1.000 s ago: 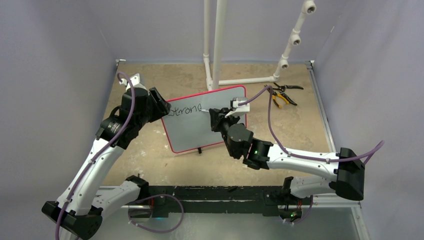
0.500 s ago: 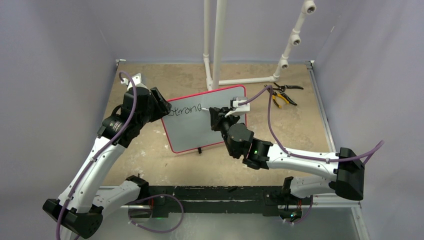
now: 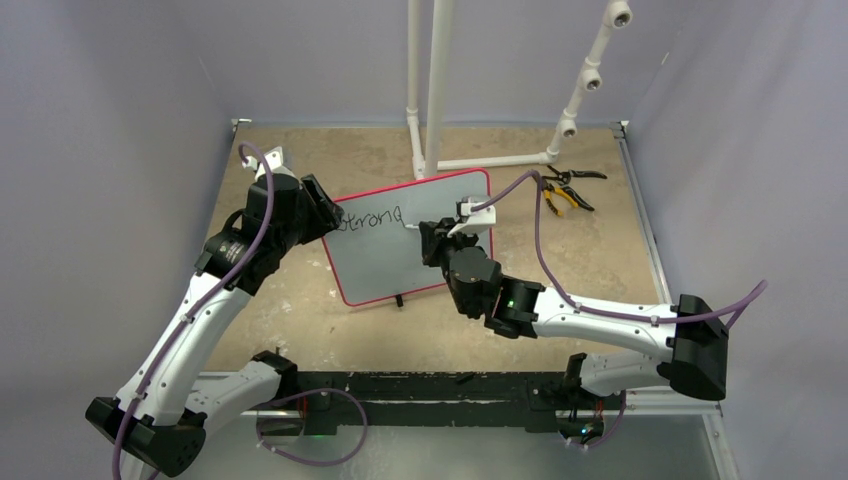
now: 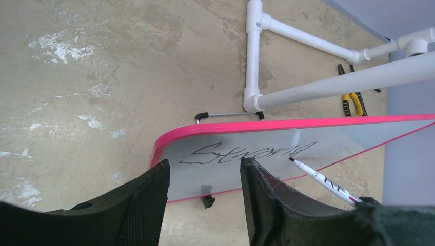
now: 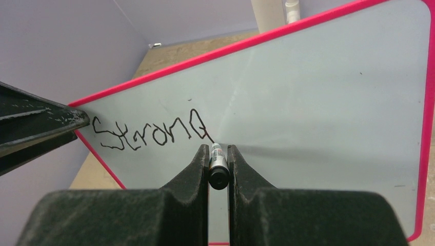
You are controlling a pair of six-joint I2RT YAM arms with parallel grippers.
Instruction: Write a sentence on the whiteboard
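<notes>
The whiteboard (image 3: 400, 262), pale with a red border, stands tilted on the tabletop. The sentence (image 3: 370, 217) on it reads only "Strong" (image 5: 149, 134), in black near the top left. My right gripper (image 5: 218, 154) is shut on a white marker (image 5: 217, 165). The marker's tip touches the board at the tail of the last letter. My left gripper (image 4: 204, 164) is open at the board's left edge (image 3: 325, 212). Its fingers (image 4: 146, 192) stand apart on either side of the board's corner. The marker (image 4: 324, 180) also shows in the left wrist view.
A white pipe frame (image 3: 436, 90) stands behind the board. Yellow-handled and black-handled pliers (image 3: 566, 190) lie at the back right. A black foot (image 4: 207, 196) props the board. Grey walls close in the table on three sides.
The last letter has gained a downward tail, so the word now reads "Strong". The right gripper and marker moved slightly down the board. The left arm has held still.
</notes>
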